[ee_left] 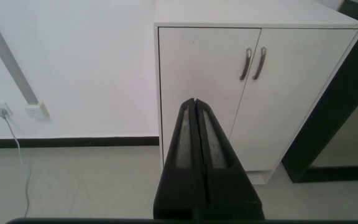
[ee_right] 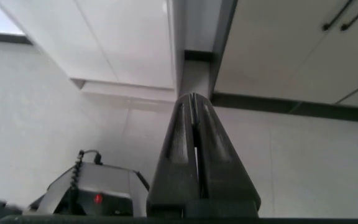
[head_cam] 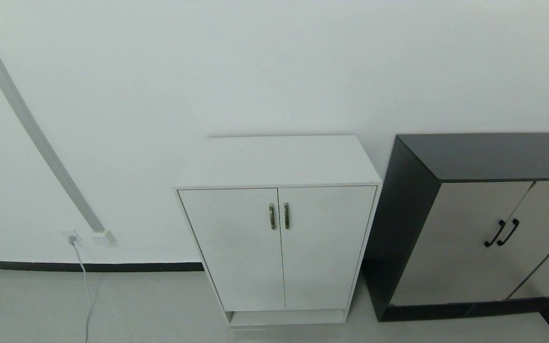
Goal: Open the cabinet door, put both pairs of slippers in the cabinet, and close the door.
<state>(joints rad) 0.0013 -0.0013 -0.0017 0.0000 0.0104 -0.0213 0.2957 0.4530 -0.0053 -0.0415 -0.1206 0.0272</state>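
Currently | white cabinet (head_cam: 236,247) against wall, both doors closed, just beside black cabinet (head_cam: 408,214) | left gripper (ee_left: 194,102) clenched, empty, facing its doors | right gripper (ee_right: 193,97) clenched, empty, low by both cabinets' bases

At the right of the frame we see a black cabinet (head_cam: 470,157) with grey doors and black handles (head_cam: 502,233). At the left, a grey conduit (head_cam: 31,128) slants down the white wall (head_cam: 208,62) toward a socket (head_cam: 70,237), whose grey cable (head_cam: 86,286) trails onto the floor (head_cam: 150,305).
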